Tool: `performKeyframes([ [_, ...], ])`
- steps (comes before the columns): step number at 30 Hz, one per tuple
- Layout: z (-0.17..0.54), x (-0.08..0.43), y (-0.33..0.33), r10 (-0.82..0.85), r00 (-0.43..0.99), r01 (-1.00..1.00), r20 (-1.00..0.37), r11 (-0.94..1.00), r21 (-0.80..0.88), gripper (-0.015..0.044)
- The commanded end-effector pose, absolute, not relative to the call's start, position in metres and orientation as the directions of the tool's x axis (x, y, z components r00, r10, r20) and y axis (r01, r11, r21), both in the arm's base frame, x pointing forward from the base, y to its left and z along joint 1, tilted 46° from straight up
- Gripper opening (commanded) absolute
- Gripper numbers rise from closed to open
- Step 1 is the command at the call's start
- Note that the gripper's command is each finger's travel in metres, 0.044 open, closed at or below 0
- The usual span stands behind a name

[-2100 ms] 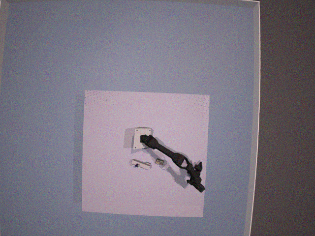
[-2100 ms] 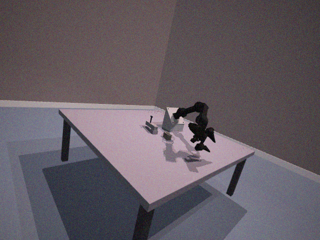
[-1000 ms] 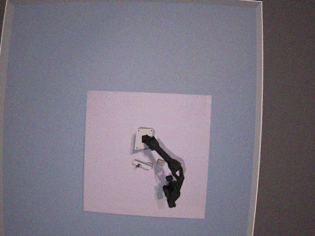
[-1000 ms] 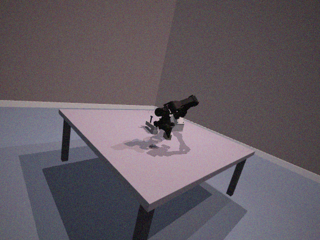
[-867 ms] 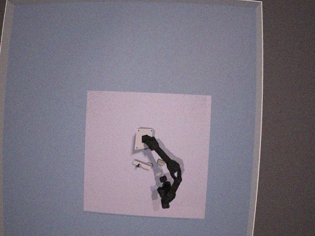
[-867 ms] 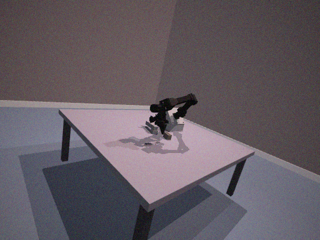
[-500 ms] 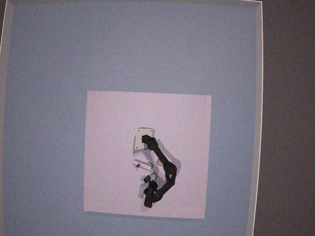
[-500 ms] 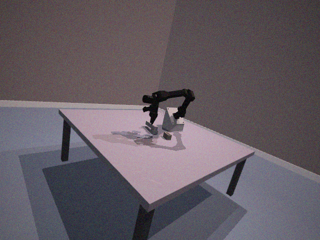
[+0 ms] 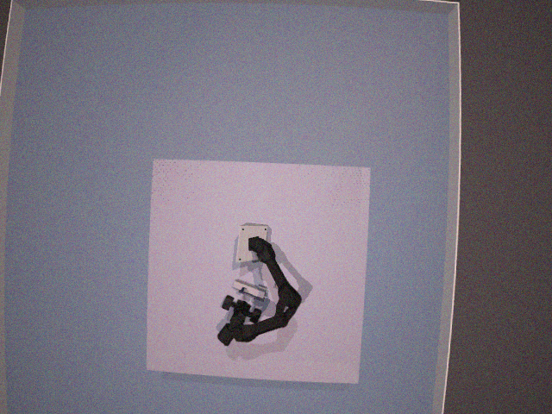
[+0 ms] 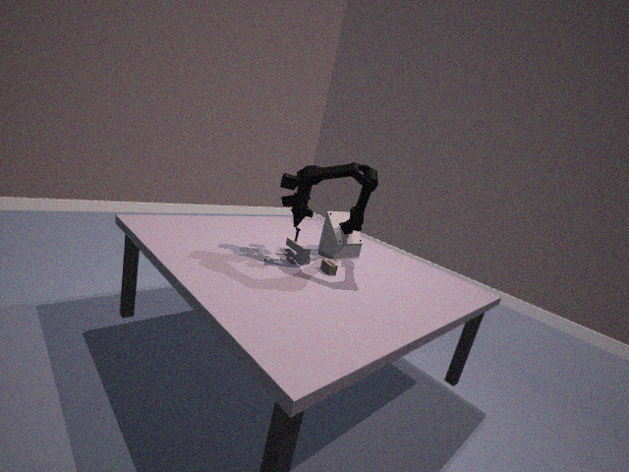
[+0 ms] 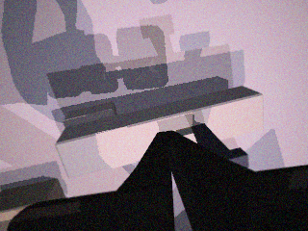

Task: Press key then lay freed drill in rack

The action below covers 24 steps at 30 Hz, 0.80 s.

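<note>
The pale, long block (image 9: pixel 249 288) (image 10: pixel 298 252) (image 11: pixel 231 116) stands on the table. The dark, thin drill (image 10: pixel 297 234) (image 11: pixel 212 140) sticks up from it, with a wider head. My gripper (image 10: pixel 295 224) (image 11: pixel 166 139) is shut and empty, pointing down over the block close beside the drill; I cannot tell whether they touch. The key is not clearly told apart from the block's end. The small brown-grey rack (image 10: pixel 328 266) (image 11: pixel 34 192) stands on the table beside the block, at the lower left in the wrist view. The arm hides it from above.
The white base (image 9: pixel 244 235) (image 10: pixel 332 238) of my arm stands behind the block. The arm bends around over the block and rack. Its shadows fall across the table (image 9: pixel 187 267) (image 10: pixel 385 315) and blur the block's outline in the wrist view.
</note>
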State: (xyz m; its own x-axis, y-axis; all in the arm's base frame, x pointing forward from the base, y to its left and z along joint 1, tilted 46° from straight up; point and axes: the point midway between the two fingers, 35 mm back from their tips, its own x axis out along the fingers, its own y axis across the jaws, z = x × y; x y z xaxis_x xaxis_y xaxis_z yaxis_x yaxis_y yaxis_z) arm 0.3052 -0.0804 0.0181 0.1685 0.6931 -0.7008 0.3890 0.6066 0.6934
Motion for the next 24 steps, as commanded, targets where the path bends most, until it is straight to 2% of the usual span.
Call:
performKeyframes([
  [1, -0.003, 0.264, -0.091, 0.699, 0.115, 0.299, -0.706, 0.653, 0.696, 0.0000],
  [24, -0.013, 0.263, -0.081, 0.700, 0.115, 0.299, -0.705, 0.653, 0.696, 0.0000],
])
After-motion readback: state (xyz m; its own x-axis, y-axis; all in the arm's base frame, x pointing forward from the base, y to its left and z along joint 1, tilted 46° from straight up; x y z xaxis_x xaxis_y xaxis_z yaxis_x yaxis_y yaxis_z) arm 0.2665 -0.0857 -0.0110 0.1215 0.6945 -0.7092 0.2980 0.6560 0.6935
